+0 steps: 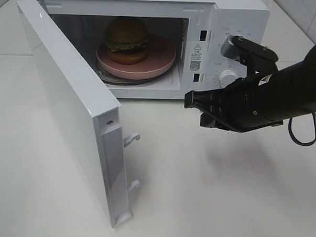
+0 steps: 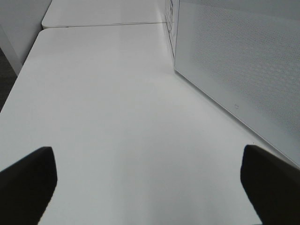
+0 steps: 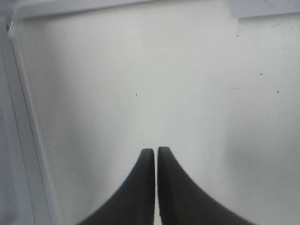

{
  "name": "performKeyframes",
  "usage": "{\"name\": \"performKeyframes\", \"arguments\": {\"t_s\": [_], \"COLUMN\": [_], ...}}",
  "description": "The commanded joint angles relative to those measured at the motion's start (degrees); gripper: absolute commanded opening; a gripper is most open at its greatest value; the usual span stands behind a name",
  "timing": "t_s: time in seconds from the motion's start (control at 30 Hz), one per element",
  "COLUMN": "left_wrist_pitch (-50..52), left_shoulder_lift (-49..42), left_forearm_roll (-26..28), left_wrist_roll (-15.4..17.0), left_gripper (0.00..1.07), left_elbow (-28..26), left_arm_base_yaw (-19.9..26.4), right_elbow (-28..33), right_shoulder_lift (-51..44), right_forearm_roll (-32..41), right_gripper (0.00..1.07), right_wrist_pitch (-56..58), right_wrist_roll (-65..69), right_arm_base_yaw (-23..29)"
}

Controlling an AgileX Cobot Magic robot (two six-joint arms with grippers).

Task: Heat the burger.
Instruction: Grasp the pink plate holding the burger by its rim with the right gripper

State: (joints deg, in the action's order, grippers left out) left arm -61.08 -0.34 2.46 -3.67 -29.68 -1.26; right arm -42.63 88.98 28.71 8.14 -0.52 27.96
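Observation:
The burger (image 1: 126, 39), with its brown bun, green lettuce and dark patty, sits on a pink plate (image 1: 161, 60) inside the white microwave (image 1: 241, 22). The microwave's door (image 1: 70, 93) stands wide open, swung out to the left. My right gripper (image 1: 192, 101) hovers above the table just in front of the microwave's lower right corner, pointing left. In the right wrist view this gripper (image 3: 156, 157) has its fingers pressed together with nothing between them. My left gripper (image 2: 147, 157) is open wide over bare table beside the door's outer face (image 2: 243, 61); it does not show in the exterior view.
A white knob (image 1: 228, 77) shows on the microwave's control panel behind my right arm. The door's latch hooks (image 1: 132, 139) stick out from its free edge toward the table's middle. The white table (image 1: 223, 195) stretches in front.

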Motion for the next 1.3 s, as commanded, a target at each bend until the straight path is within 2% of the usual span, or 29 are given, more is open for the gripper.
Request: {"name": "performKeyframes", "arguments": {"t_s": [0.03, 0.2, 0.27, 0.3, 0.33, 0.37, 0.43, 0.47, 0.53, 0.63, 0.77, 1.0, 1.07, 1.27, 1.3], "left_wrist_pitch": [-0.34, -0.34, -0.34, -0.34, -0.34, -0.34, -0.34, -0.34, -0.34, -0.34, -0.34, -0.34, -0.34, -0.34, -0.34], "left_shoulder_lift": [-0.74, -0.74, -0.74, -0.74, -0.74, -0.74, -0.74, -0.74, -0.74, -0.74, -0.74, -0.74, -0.74, -0.74, -0.74], "left_forearm_roll": [-0.17, -0.17, -0.17, -0.17, -0.17, -0.17, -0.17, -0.17, -0.17, -0.17, -0.17, -0.17, -0.17, -0.17, -0.17], "left_wrist_roll": [0.06, 0.06, 0.06, 0.06, 0.06, 0.06, 0.06, 0.06, 0.06, 0.06, 0.06, 0.06, 0.06, 0.06, 0.06], "left_gripper": [1.01, 1.01, 1.01, 1.01, 1.01, 1.01, 1.01, 1.01, 1.01, 1.01, 1.01, 1.01, 1.01, 1.01, 1.01], "left_elbow": [0.0, 0.0, 0.0, 0.0, 0.0, 0.0, 0.0, 0.0, 0.0, 0.0, 0.0, 0.0, 0.0, 0.0, 0.0], "left_arm_base_yaw": [0.29, 0.29, 0.29, 0.29, 0.29, 0.29, 0.29, 0.29, 0.29, 0.29, 0.29, 0.29, 0.29, 0.29, 0.29], "right_elbow": [-1.66, -3.78, -4.13, -4.13, -4.18, -4.18, -4.24, -4.24, -4.64, -4.76, -5.61, -6.13, -6.19, -7.16, -7.96], "right_shoulder_lift": [-0.63, -0.63, -1.38, -1.38, -1.72, -1.72, -2.18, -2.18, -2.29, -2.29, -2.29, -2.29, -2.29, -2.29, -2.29], "right_forearm_roll": [-0.74, -2.23, -7.16, -7.16, -11.34, -11.34, -17.82, -17.82, -24.81, -26.41, -33.12, -39.3, -42.06, -42.4, -42.11], "right_gripper": [0.03, 0.04, 0.04, 0.04, 0.04, 0.04, 0.04, 0.04, 0.04, 0.04, 0.04, 0.07, 0.11, 0.19, 0.25], "right_wrist_pitch": [5.56, 13.52, 16.73, 16.73, 18.22, 18.22, 20.11, 20.11, 20.34, 20.34, 21.26, 21.43, 21.43, 21.14, 20.57], "right_wrist_roll": [-6.42, -15.3, -20.8, -20.8, -24.41, -24.41, -30.42, -30.42, -36.5, -38.39, -47.56, -55.75, -56.95, -56.95, -56.89], "right_arm_base_yaw": [0.23, 0.23, 0.23, 0.23, 0.23, 0.23, 0.23, 0.23, 0.23, 0.23, 0.23, 0.29, 0.4, 0.4, 0.4]}}
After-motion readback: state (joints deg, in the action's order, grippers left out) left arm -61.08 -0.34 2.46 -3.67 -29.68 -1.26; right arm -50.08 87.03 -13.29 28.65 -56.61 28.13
